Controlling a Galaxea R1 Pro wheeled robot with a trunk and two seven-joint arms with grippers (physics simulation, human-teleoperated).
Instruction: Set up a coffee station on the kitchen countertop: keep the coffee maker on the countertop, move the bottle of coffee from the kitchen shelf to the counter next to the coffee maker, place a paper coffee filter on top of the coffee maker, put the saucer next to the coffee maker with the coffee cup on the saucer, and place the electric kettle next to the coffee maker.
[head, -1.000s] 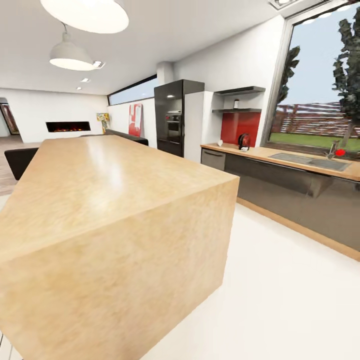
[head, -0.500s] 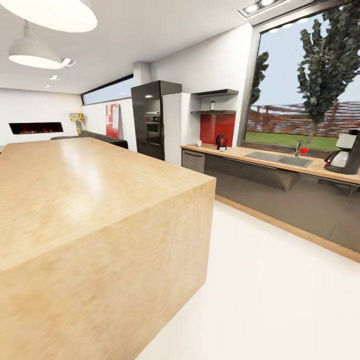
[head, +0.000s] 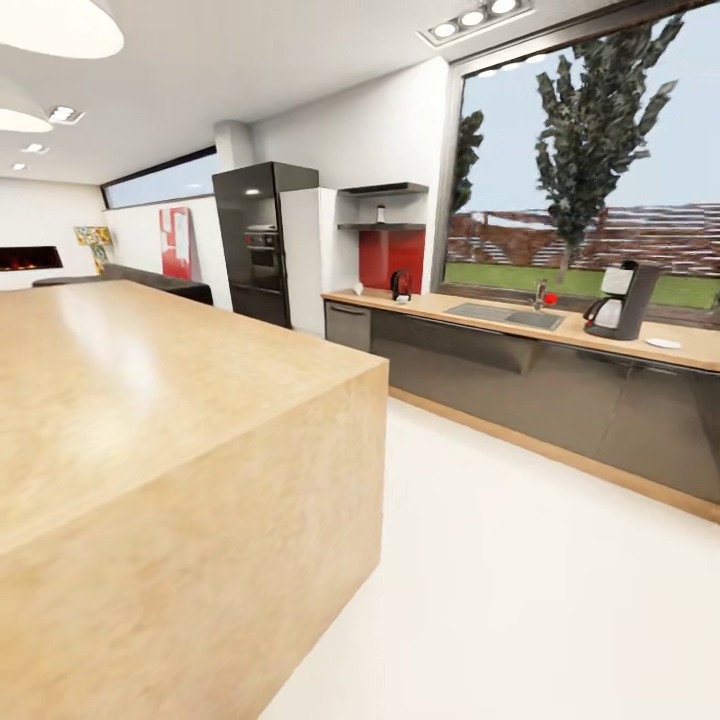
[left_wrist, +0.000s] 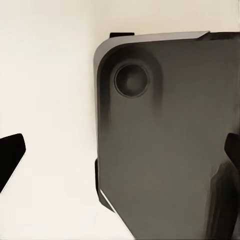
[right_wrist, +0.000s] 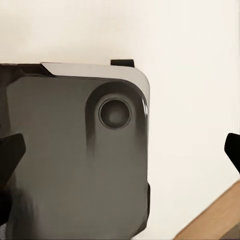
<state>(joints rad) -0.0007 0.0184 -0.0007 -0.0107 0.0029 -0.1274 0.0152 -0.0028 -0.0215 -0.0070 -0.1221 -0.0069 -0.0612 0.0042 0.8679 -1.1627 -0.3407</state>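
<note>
**Robot far from the counter, hands empty**

Nearest in the head view, the big wooden island (head: 150, 420) is seen close on the left side. White floor (head: 520, 580) lies between it and the kitchen.

In each wrist view, the robot's own dark base (left_wrist: 165, 145) is seen below over pale floor. The left gripper (left_wrist: 122, 155) is spread wide, with one dark fingertip at each edge of the picture and nothing between. The right gripper (right_wrist: 122, 152) is spread the same way and nothing is held in it.

Farther off, the kitchen countertop (head: 600, 338) is seen ahead and to the right, running long from left to right. The coffee maker (head: 622, 300) stands on it near its right end, tall and black with a white top part. A small flat white thing, likely the saucer (head: 662, 343), lies just beside it. Past the sink (head: 505, 316), a small dark and red thing (head: 400, 285) stands at the far left end; it cannot be told what it is.

Farthest, a small whitish bottle, likely the bottle of coffee (head: 380, 214), is seen on the kitchen shelf (head: 385, 226). Both arms are judged equally far from it, so driving is needed first.
</note>
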